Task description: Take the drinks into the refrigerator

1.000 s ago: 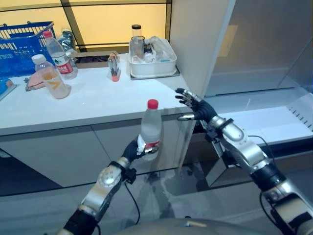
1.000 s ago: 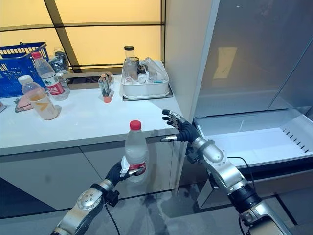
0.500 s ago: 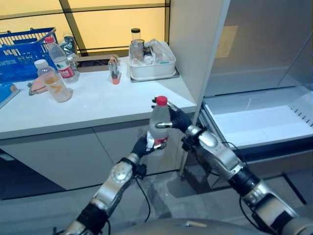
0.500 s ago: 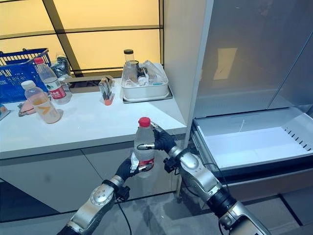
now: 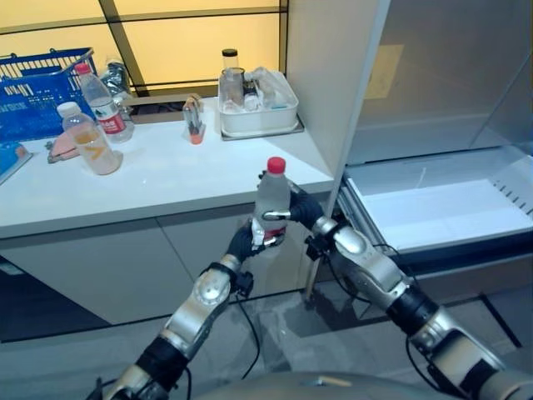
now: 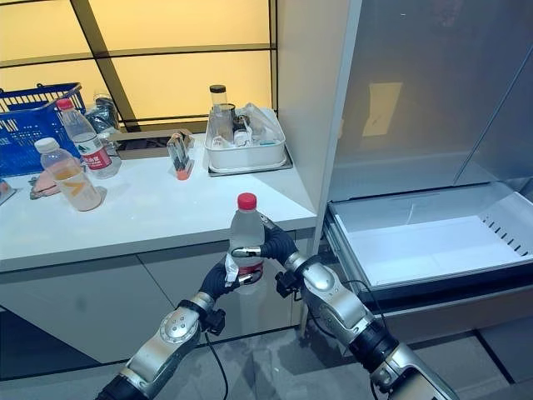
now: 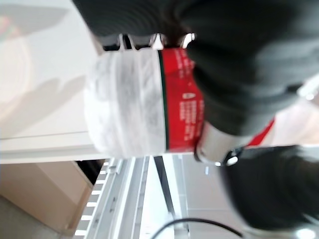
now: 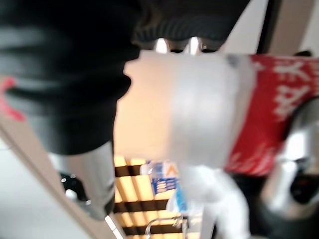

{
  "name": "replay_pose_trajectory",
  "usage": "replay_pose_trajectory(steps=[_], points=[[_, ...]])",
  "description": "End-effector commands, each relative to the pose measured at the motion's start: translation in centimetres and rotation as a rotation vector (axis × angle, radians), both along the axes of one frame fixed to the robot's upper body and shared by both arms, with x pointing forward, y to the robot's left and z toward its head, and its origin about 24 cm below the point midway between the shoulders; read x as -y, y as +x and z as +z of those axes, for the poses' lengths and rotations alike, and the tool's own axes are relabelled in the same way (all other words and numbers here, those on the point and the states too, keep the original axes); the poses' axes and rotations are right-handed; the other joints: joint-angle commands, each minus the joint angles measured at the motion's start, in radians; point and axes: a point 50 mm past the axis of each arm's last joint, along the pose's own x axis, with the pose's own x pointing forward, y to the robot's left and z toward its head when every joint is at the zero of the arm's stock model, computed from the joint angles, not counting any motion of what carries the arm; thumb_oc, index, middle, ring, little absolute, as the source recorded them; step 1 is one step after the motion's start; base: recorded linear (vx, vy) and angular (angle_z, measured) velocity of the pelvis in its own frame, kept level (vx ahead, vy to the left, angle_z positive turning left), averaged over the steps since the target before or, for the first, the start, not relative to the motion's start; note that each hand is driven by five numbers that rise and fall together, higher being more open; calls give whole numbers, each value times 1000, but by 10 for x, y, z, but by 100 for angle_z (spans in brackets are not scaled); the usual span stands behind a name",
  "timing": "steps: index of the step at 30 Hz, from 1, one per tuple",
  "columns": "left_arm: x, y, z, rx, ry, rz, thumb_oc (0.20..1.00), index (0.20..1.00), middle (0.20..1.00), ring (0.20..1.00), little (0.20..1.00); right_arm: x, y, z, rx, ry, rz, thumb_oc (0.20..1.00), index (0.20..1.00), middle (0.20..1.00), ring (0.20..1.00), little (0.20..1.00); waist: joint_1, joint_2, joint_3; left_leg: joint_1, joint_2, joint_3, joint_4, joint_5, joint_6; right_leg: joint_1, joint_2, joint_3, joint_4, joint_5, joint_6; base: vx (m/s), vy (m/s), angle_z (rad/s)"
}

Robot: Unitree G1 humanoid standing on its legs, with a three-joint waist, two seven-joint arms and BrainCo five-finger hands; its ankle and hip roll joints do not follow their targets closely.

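Observation:
A clear water bottle (image 5: 271,193) with a red cap and red label stands upright in the air just in front of the white counter's edge (image 5: 125,212). My left hand (image 5: 242,247) is curled round its lower part from below. My right hand (image 5: 299,209) is still open around its middle from the right, thumb across the front. The left wrist view shows the bottle (image 7: 124,99) with my left hand (image 7: 239,64) curled over the label. In the right wrist view the bottle (image 8: 189,109) lies against my right hand (image 8: 60,84). The refrigerator's white drawer (image 5: 441,208) stands pulled open at the right.
On the counter stand an orange-tinted bottle (image 5: 88,139), a red-labelled bottle (image 5: 102,104), a blue basket (image 5: 37,87), a small holder (image 5: 194,119) and a white tub of jars (image 5: 256,107). The refrigerator's side panel (image 5: 325,75) rises right behind the held bottle.
My right hand swung in from the right and reached, still open, the bottle that my left hand holds. The bottle has moved right and slightly up, toward the refrigerator.

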Motion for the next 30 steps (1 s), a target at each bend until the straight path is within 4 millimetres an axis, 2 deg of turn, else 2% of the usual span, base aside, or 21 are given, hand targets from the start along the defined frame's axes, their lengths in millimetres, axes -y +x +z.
replay_pose_trajectory(steps=[1, 3, 4, 5, 6, 9, 23, 28, 29, 30], points=[[25, 35, 66, 327, -35, -83, 200, 200, 200, 200, 200, -24, 9, 34, 149, 23, 69, 1000, 1000, 1000, 1000, 1000, 10, -26, -11, -21, -15, -36, 1, -51, 13, 76, -38, -29, 11, -71, 72, 0, 0, 0], [24, 36, 70, 359, -9, -87, 200, 200, 200, 200, 200, -24, 10, 35, 163, -1, 76, 1000, 1000, 1000, 1000, 1000, 10, -26, -12, -21, -15, -37, 1, -52, 13, 77, -38, -31, 11, -71, 71, 0, 0, 0], [25, 36, 73, 376, 0, -89, 200, 200, 200, 200, 200, -25, 11, 39, 179, -4, 83, 517, 517, 517, 517, 517, 11, -25, -11, -20, -15, -38, 1, -52, 13, 78, -38, -30, 11, -71, 71, 0, 0, 0], [26, 37, 76, 394, 10, -96, 200, 200, 200, 200, 200, -28, 11, 43, 197, -1, 96, 391, 391, 391, 391, 391, 11, -25, -12, -20, -14, -37, 1, -52, 13, 79, -38, -30, 11, -72, 71, 0, 0, 0], [26, 37, 77, 405, 11, -98, 200, 200, 200, 200, 200, -28, 11, 44, 204, 2, 99, 200, 200, 200, 200, 200, 10, -25, -12, -20, -14, -38, 1, -52, 13, 79, -38, -31, 11, -72, 71, 0, 0, 0], [28, 36, 79, 418, 11, -103, 200, 200, 200, 200, 200, -29, 10, 53, 258, 7, 111, 200, 200, 200, 200, 200, 9, -23, -12, -18, -13, -38, 1, -53, 13, 79, -38, -30, 9, -71, 73, 0, 0, 0], [42, 33, 65, 330, -26, -141, 203, 203, 203, 203, 203, -20, 7, 47, 218, 76, 41, 200, 200, 200, 200, 200, -5, -22, -9, -13, -14, -28, 1, -57, 17, 76, -38, -21, 9, -71, 76, 0, 0, 0], [44, 33, 61, 304, -41, -141, 369, 369, 369, 369, 369, -17, 7, 48, 214, 103, 21, 200, 200, 200, 200, 200, -7, -23, -9, -13, -14, -28, 1, -57, 18, 75, -37, -20, 9, -70, 76, 0, 0, 0], [45, 33, 59, 293, -42, -141, 533, 533, 533, 533, 533, -16, 7, 47, 206, 118, 10, 200, 200, 200, 200, 200, -8, -24, -9, -13, -14, -27, 1, -57, 18, 75, -36, -20, 9, -70, 76, 0, 0, 0], [45, 33, 59, 293, -42, -142, 777, 777, 777, 777, 777, -16, 7, 47, 206, 118, 9, 200, 200, 200, 200, 200, -7, -24, -10, -13, -14, -27, 1, -57, 18, 75, -36, -20, 9, -70, 76, 0, 0, 0]])
